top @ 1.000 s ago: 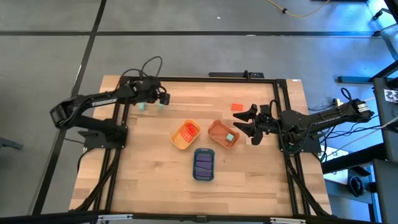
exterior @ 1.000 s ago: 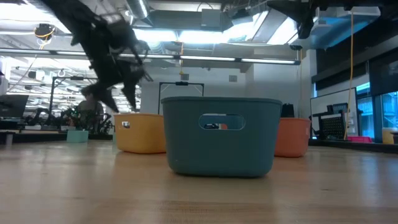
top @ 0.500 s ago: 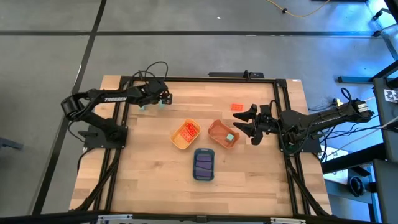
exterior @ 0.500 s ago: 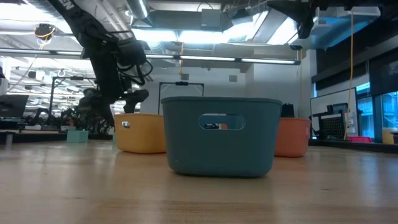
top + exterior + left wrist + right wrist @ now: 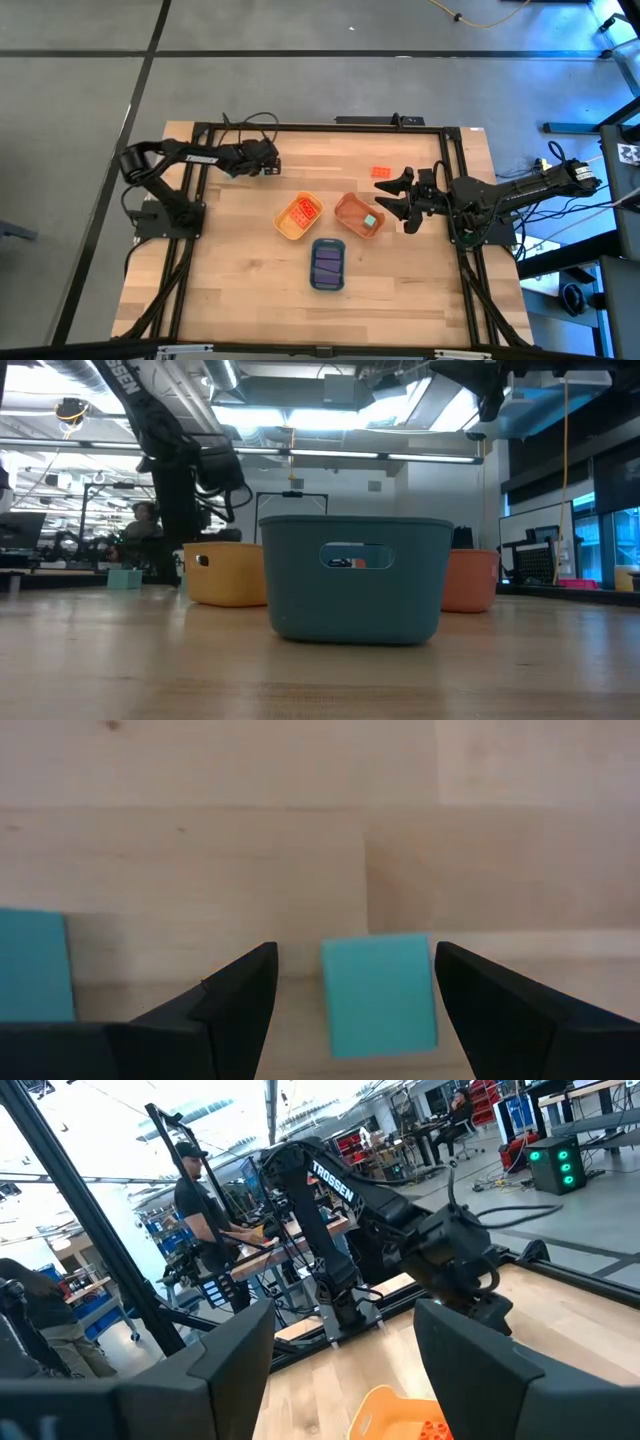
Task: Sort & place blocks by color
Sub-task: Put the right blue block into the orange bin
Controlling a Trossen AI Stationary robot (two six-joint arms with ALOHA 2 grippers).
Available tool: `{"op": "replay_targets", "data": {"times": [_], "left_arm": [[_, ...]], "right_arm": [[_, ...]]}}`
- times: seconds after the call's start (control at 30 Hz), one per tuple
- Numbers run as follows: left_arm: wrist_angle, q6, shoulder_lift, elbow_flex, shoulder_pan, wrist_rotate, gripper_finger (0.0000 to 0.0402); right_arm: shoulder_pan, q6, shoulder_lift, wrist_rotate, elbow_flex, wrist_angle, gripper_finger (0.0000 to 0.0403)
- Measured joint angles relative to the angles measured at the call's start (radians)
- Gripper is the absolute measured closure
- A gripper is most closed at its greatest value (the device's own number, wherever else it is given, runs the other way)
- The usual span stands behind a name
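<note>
In the left wrist view a teal block [image 5: 380, 995] lies flat on the wooden table. My left gripper [image 5: 355, 952] is open, pointing steeply down, with one finger on either side of the block. I see no touch. A second teal block [image 5: 35, 965] lies beside it. In the high view my left gripper [image 5: 268, 166] covers both blocks at the far left. A red block [image 5: 381, 172] lies on the table at the far right. My right gripper [image 5: 390, 197] hangs open and level, just right of the orange tray [image 5: 345, 205].
A yellow tray [image 5: 287, 228] holds red blocks. The orange tray holds a teal block [image 5: 370, 221]. A blue tray [image 5: 328, 285] nearer the front holds purple blocks. Bare wood lies around the trays. People stand at benches beyond the table [image 5: 205, 1210].
My left gripper has come down toward the table and a little toward its right edge, rolling as it went. It now covers the two teal blocks at the far left, still open. My right gripper and the trays have kept still.
</note>
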Motion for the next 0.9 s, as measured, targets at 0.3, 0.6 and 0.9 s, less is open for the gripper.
{"op": "replay_targets", "data": {"times": [0.3,0.6,0.9], "left_arm": [[0.0,-0.024,0.024,0.0,-0.034,-0.021,0.0146],[-0.008,-0.043,0.025,0.0,-0.036,-0.028,0.0245],[0.007,0.131,-0.11,-0.002,-0.043,0.074,0.028]], "right_arm": [[0.0,-0.001,0.0,0.0,0.0,-0.002,0.0159],[0.0,0.0,0.0,-0.001,0.0,-0.002,0.016],[0.0,-0.001,0.0,0.003,0.0,-0.002,0.016]]}}
